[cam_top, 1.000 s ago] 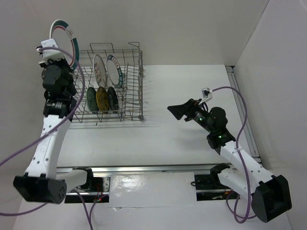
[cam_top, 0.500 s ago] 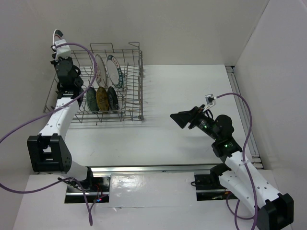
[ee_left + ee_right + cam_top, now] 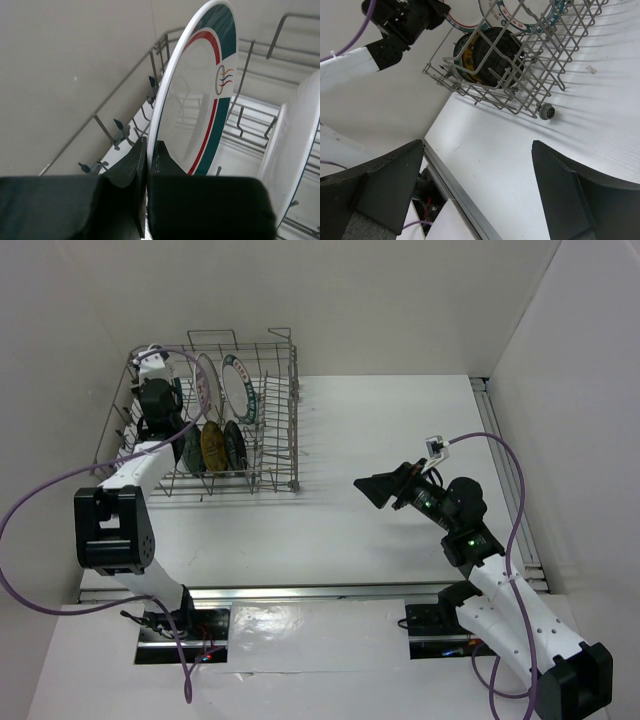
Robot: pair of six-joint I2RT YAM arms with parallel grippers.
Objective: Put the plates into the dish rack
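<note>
The grey wire dish rack [image 3: 294, 420] stands at the far left of the table. My left gripper [image 3: 152, 408] is inside its left end, shut on the rim of a white plate with a green and red rim [image 3: 200, 100], held upright on edge among the rack wires [image 3: 125, 132]. Two more white plates [image 3: 205, 383] [image 3: 240, 388] stand upright in the back row. Three small plates, teal [image 3: 190, 447], yellow [image 3: 212, 447] and black [image 3: 234, 445], stand in the front row. My right gripper [image 3: 375, 485] is open and empty above the table, right of the rack.
The left wall runs close beside the rack and my left arm. The rack's near corner with a small wheel [image 3: 546, 112] shows in the right wrist view. A metal rail [image 3: 330, 590] runs along the table's near edge.
My left arm has swung down and right, bringing the green and red rimmed plate from above the rack's left side into the rack. The right arm drew back slightly, then stayed still.
</note>
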